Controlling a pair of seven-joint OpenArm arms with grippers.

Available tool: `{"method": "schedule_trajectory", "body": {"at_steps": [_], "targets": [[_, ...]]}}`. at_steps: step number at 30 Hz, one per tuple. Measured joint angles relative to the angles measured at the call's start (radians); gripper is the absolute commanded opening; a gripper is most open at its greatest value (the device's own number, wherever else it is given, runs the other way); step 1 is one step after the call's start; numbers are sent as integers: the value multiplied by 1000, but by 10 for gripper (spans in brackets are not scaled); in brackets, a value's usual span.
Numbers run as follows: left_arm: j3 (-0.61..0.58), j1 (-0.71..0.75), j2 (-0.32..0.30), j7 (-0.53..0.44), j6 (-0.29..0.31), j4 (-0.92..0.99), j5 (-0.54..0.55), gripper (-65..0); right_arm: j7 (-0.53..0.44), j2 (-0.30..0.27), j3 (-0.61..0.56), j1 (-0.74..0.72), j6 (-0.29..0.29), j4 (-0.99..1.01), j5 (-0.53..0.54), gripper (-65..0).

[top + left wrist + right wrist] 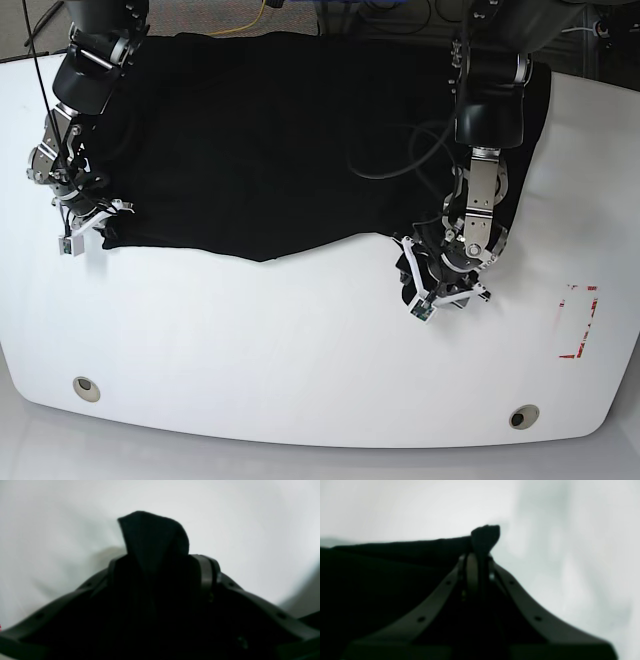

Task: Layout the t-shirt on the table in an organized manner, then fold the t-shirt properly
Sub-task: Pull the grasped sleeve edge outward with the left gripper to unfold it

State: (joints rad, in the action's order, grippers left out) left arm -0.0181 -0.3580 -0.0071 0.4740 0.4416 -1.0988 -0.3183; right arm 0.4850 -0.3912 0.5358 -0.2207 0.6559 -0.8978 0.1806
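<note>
So the black t-shirt (280, 140) lies spread across the far half of the white counter (300, 350). The right gripper (88, 222) is clamped on one near hem corner; the left gripper (432, 285) has jaws partly apart around the other corner. Hem runs side to side between them.

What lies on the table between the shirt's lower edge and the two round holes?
Nothing: in the base view, bare white table separates the t-shirt hem from both holes.

One black t-shirt (280, 140); one white table (300, 350); two holes (87, 388); two arms (485, 110).
</note>
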Motion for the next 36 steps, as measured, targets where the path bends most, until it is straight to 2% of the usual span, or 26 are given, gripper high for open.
{"method": "schedule_trajectory", "body": {"at_steps": [25, 32, 36], "targets": [[-2, 0, -35, 0, 0, -5, 0, -328, 0, 0, 0, 0, 0, 0, 0, -645], [20, -19, -29, -3, 3, -5, 4, -218, -1, 0, 0, 0, 0, 0, 0, -645], [45, -26, -32, -2, 2, -5, 0, -193, 0, 0, 0, 0, 0, 0, 0, -645]]}}
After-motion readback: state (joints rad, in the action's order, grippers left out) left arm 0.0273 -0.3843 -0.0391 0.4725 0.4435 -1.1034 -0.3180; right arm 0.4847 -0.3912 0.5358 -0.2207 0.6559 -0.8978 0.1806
